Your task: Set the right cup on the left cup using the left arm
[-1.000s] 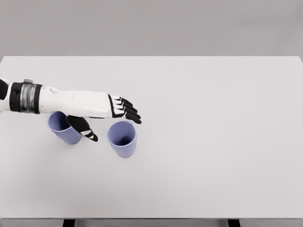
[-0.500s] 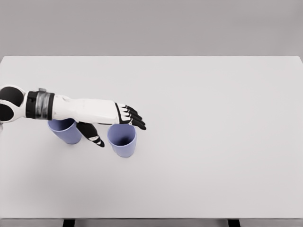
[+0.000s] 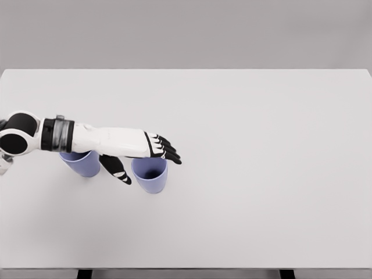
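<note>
Head view shows a wide white worktop (image 3: 261, 174) with everything gathered near its left edge, about midway between the far and near edges. From that left side comes the left arm (image 3: 87, 138), white with a dark wrist ring, and it lies across the space above the two cups. The left hand (image 3: 142, 154) hovers at the far rim of the right cup (image 3: 150, 175); its fingers (image 3: 167, 152) are stretched out and loose, the thumb hangs down on the left side of this cup, and they grasp nothing yet. The right cup is a pale blue-violet tumbler, upright, open mouth up, its walls narrowing slightly to the base, and its far rim is partly hidden by the hand. The left cup (image 3: 83, 163) looks the same in colour and shape; it stands just beside, closer to the left edge, half covered by the forearm. I judge the step in hand is reaching to grasp. To do it well, the hand should go lower so thumb and fingers take the wall from opposite sides, below the rim, and close gently so the cup does not tip.
</note>
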